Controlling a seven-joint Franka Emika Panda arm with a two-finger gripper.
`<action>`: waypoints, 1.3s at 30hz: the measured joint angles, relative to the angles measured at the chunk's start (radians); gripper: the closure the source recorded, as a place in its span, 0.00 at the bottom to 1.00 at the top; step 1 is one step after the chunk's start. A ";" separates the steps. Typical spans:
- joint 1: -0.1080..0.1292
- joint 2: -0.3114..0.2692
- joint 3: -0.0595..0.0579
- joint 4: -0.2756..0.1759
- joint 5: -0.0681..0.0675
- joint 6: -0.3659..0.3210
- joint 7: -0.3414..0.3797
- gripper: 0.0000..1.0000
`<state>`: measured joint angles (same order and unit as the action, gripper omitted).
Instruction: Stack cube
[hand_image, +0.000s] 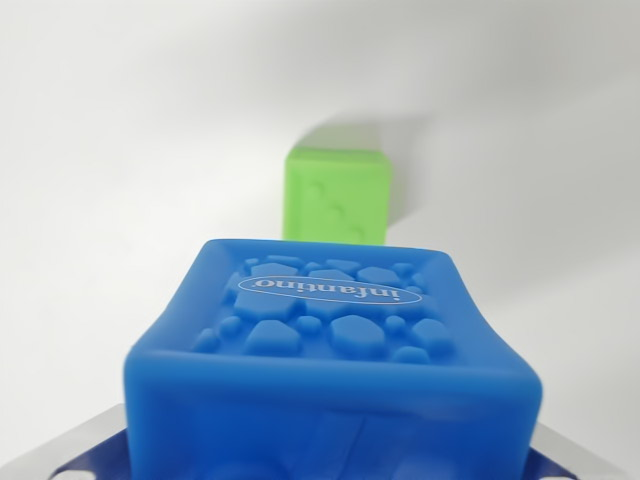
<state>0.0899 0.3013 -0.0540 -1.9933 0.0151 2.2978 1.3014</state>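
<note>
A blue soft cube fills the lower half of the wrist view, its embossed face with a white oval logo turned up toward the camera. My gripper is shut on it: grey metal fingers show at the bottom left and bottom right corners, pressing the cube's sides. Beyond it, higher in the picture, a green cube rests on the white surface, apart from the blue one. The green cube's lower edge is hidden behind the blue cube's far rim.
A plain white surface surrounds both cubes, with a soft shadow to the right of the green cube. Nothing else shows.
</note>
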 joint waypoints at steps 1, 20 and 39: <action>-0.002 0.000 0.000 -0.001 0.000 0.000 -0.001 1.00; -0.002 0.096 0.001 -0.028 0.009 0.117 -0.007 1.00; -0.003 0.183 0.003 -0.031 0.016 0.205 -0.011 1.00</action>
<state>0.0871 0.4843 -0.0509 -2.0242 0.0309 2.5028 1.2901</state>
